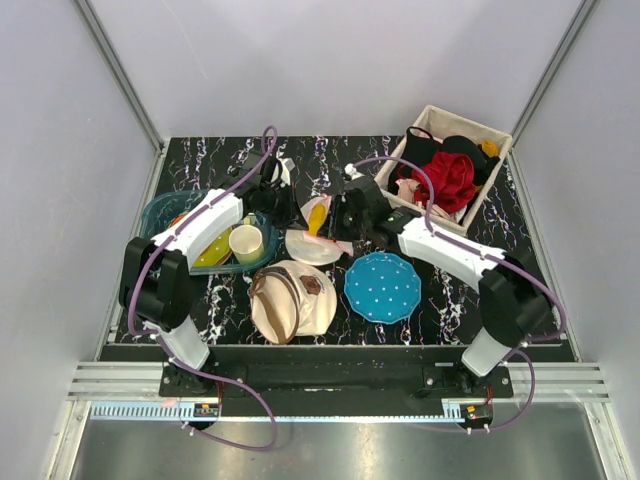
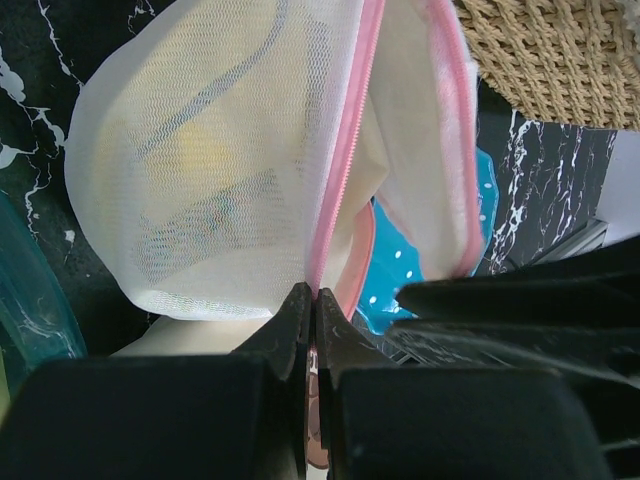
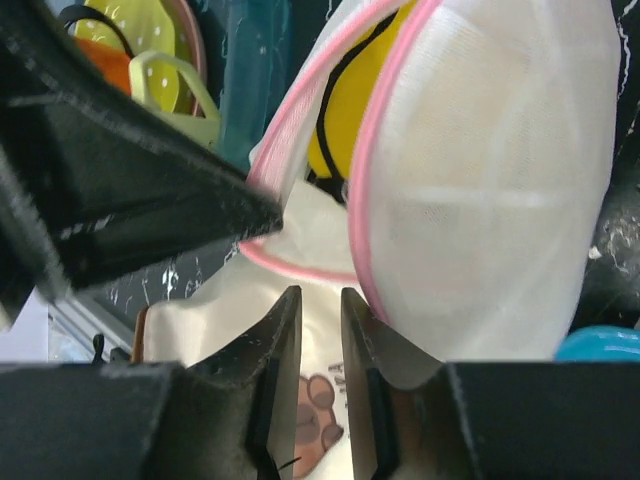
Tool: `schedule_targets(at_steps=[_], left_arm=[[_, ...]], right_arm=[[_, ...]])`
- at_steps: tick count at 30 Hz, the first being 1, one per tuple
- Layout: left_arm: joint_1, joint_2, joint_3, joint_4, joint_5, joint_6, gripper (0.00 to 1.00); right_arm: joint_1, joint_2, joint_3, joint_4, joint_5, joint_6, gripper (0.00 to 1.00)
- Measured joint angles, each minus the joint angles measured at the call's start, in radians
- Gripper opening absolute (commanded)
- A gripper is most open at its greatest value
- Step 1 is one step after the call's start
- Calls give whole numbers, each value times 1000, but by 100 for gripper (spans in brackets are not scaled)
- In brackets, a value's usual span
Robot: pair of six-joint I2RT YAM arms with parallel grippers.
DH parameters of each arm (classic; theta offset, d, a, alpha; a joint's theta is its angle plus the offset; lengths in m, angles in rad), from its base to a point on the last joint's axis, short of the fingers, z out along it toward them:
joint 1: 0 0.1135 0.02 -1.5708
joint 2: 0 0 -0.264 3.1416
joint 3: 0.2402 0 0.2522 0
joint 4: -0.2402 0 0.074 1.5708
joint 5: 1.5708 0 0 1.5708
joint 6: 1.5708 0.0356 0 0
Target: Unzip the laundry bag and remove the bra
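Note:
The laundry bag (image 1: 312, 243) is a white mesh pouch with a pink rim, held up between my two grippers at the table's middle. In the left wrist view my left gripper (image 2: 312, 292) is shut on the pink zipper edge (image 2: 340, 170) of the bag (image 2: 200, 180). The zipper is partly open. A yellow bra (image 3: 345, 110) with black trim shows through the gap in the right wrist view. My right gripper (image 3: 320, 295) sits just below the bag's pink rim (image 3: 375, 180), its jaws slightly apart with nothing between them.
A beige canvas bag (image 1: 290, 300) with brown straps lies under the pouch. A blue dotted plate (image 1: 383, 287) is to its right. A basket (image 1: 497, 133) of clothes stands at the back right. A teal bin (image 1: 160, 208) and a pale cup (image 1: 246, 243) are at the left.

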Motion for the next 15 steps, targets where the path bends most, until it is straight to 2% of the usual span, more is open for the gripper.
schedule_targets(at_steps=[4, 5, 10, 14, 15], left_arm=[[0, 0, 0, -3, 2, 0, 0], [-1, 0, 0, -4, 2, 0, 0], [-1, -6, 0, -5, 3, 1, 0], [-1, -13, 0, -5, 5, 3, 0], [-2, -13, 0, -5, 5, 3, 0]], right_arm=[[0, 84, 53, -2, 35, 5, 31], [0, 99, 61, -3, 55, 6, 37], [0, 193, 144, -44, 168, 3, 46], [-1, 279, 257, -79, 216, -7, 65], [-1, 301, 288, -83, 218, -13, 73]])
